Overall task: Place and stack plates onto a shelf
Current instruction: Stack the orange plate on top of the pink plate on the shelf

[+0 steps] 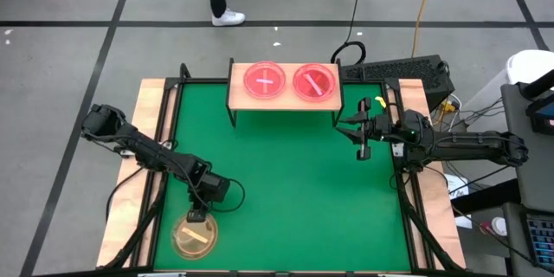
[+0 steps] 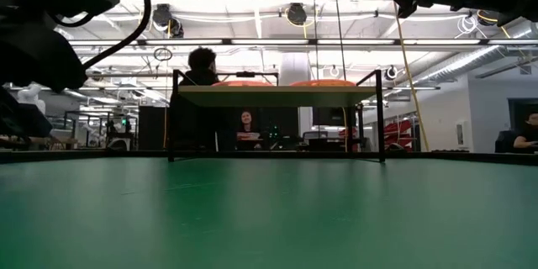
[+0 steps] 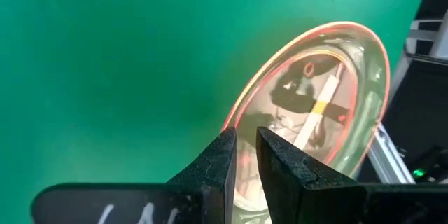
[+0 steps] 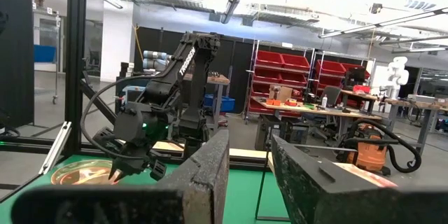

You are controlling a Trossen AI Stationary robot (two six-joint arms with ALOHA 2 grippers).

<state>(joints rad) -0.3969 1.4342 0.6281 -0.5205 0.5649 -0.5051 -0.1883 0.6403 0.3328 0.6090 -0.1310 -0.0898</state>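
left end effector slightly open at the rim of a plate just below it on the table, right end effector empty, slightly open, beside the shelf

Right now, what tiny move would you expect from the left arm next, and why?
Probably a small shift to get its fingers around the plate's rim. The left claw is slightly open at the rim of the yellowish plate at the table's near-left corner, while the shelf far across already holds two pink plates. The right claw waits beside the shelf.
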